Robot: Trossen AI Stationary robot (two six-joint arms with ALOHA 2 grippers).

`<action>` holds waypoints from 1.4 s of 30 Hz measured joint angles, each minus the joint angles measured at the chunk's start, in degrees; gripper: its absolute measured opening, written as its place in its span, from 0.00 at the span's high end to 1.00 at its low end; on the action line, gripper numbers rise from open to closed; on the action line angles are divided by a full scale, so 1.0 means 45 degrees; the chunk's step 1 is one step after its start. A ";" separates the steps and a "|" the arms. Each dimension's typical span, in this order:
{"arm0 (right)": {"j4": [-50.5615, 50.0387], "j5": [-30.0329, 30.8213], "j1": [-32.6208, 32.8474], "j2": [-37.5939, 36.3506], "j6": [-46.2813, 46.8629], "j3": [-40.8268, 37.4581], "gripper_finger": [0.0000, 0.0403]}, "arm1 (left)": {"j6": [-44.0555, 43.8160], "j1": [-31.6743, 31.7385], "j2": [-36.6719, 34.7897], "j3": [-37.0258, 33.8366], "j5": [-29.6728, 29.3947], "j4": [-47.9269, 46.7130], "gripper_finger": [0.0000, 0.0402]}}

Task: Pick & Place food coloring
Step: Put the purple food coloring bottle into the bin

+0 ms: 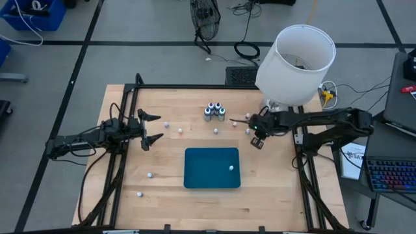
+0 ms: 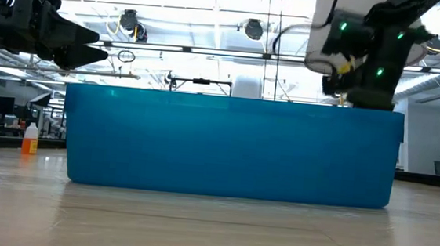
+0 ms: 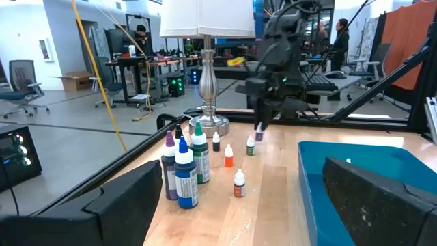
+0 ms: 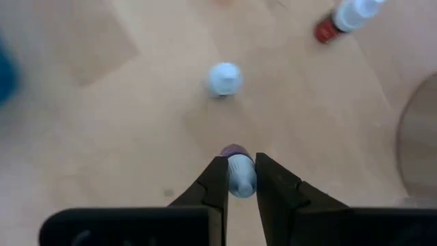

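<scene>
Mostly hidden, a small bottle (image 4: 239,172) sits pinched in the right hand (image 4: 239,179); left hand (image 1: 148,128) gapes.

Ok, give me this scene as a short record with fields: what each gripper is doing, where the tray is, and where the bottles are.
right gripper: shut on a small bottle, above the table beside the lamp
left gripper: open, empty, waiting at the table's left side
teal tray: table centre, one small bottle inside
larger bottles: four clustered upright behind the tray
loose small bottles: scattered on the wood around the tray
</scene>
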 joint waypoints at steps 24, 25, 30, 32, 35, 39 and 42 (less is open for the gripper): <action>-0.1040 0.0267 0.6574 0.5011 -0.0755 0.8606 0.91 | 0.0000 0.0004 -0.0002 0.0000 0.0000 -0.0004 0.01; -0.1287 0.0039 0.6531 0.5596 -0.1051 0.9233 0.91 | 0.0000 0.0003 0.0001 0.0000 0.0000 -0.0004 0.01; -0.1283 -0.1327 0.6592 0.7876 -0.2145 1.0711 0.91 | 0.0000 0.0004 -0.0002 0.0000 0.0000 0.0001 0.01; -0.1243 -0.1360 0.6685 0.8429 -0.2274 1.0850 0.91 | 0.0000 0.0002 0.0001 0.0005 0.0000 -0.0004 0.01; -0.1356 -0.1466 0.6772 0.9037 -0.2026 1.0865 0.91 | 0.0000 0.0003 -0.0001 0.0000 0.0000 -0.0004 0.01; -0.1360 -0.1652 0.6891 0.9565 -0.1555 1.0865 0.91 | 0.0000 0.0004 -0.0001 0.0000 0.0000 -0.0002 0.01; -0.1368 -0.1684 0.7056 0.9821 -0.1311 1.0865 0.91 | 0.0000 0.0003 0.0000 0.0000 0.0000 -0.0004 0.01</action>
